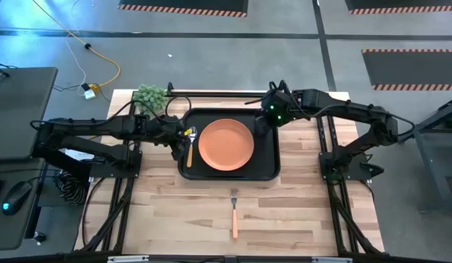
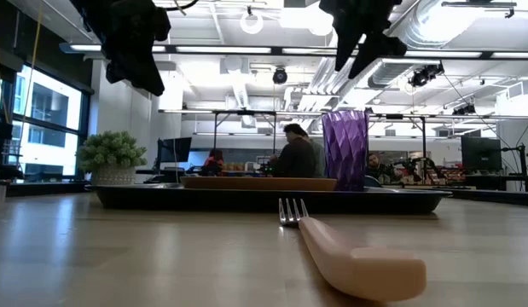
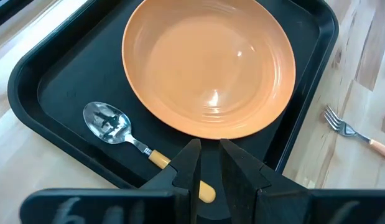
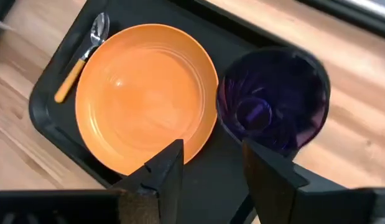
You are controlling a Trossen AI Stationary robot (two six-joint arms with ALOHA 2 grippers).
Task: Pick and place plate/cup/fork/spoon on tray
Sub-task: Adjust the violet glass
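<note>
The black tray (image 1: 269, 164) lies at the table's middle. On it rest the orange plate (image 1: 226, 144), the spoon (image 1: 190, 146) along its left side, and the purple cup (image 1: 262, 126), which stands upright at its far right corner. The fork (image 1: 234, 215) lies on the bare wood near the front edge, tines toward the tray. My left gripper (image 3: 209, 149) hovers above the spoon's handle (image 3: 160, 160), its fingers a narrow gap apart and holding nothing. My right gripper (image 4: 211, 165) is open and empty, raised above the cup (image 4: 273, 106).
A small potted plant (image 1: 150, 95) stands at the table's far left, beside the tray's corner. Bare wood lies in front of the tray around the fork (image 2: 349, 260). People sit in the room beyond the table (image 2: 293, 153).
</note>
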